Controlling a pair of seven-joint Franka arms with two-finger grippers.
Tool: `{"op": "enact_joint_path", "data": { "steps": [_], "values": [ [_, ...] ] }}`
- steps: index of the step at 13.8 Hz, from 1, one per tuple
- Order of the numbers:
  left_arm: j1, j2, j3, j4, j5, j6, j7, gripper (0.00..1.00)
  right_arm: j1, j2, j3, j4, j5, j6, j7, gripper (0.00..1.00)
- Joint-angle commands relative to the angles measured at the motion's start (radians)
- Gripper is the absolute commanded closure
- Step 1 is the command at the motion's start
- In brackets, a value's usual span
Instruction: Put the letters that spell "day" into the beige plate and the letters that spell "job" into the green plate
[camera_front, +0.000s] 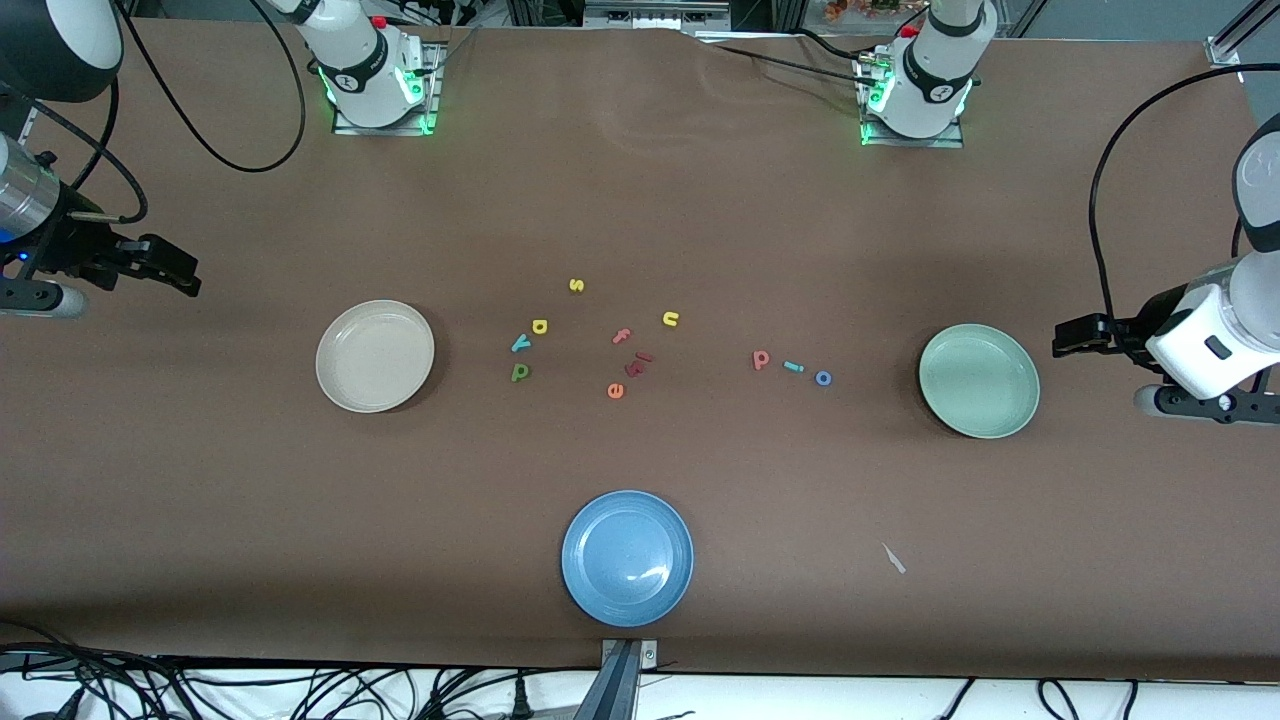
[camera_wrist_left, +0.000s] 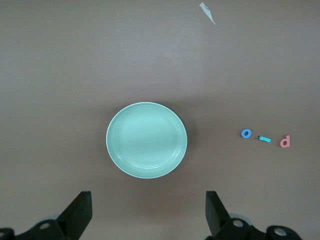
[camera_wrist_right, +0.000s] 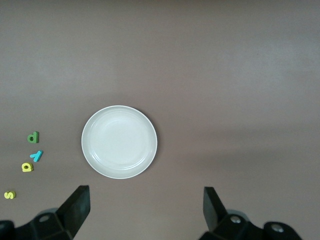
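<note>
Only frontally: blue plate (camera_front: 627, 557).

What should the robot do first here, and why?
Probably bring the left gripper over the blue "o" and lower it. Its fingers are open, the green plate is empty, and the "o" lies nearest that plate, beside the teal "i" and the red "d".

Three plates: beige (camera_front: 375, 356), green (camera_front: 979, 381), blue (camera_front: 627, 558). Eleven foam letters (camera_front: 640, 362). Two grippers: left (camera_front: 1075, 336), right (camera_front: 170, 268).
</note>
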Motion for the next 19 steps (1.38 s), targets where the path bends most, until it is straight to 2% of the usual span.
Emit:
{"op": "enact_joint_path", "data": {
  "steps": [1, 19],
  "values": [
    [0.002, -0.006, 0.001, -0.004, -0.029, 0.008, -0.006, 0.00, -0.001, 0.004, 0.000, 0.004, 0.017, -0.005, -0.011, 0.00],
    [0.016, 0.014, 0.005, -0.008, -0.021, 0.010, 0.009, 0.00, 0.049, 0.083, 0.000, 0.006, 0.002, 0.044, 0.001, 0.00]
  ]
}}
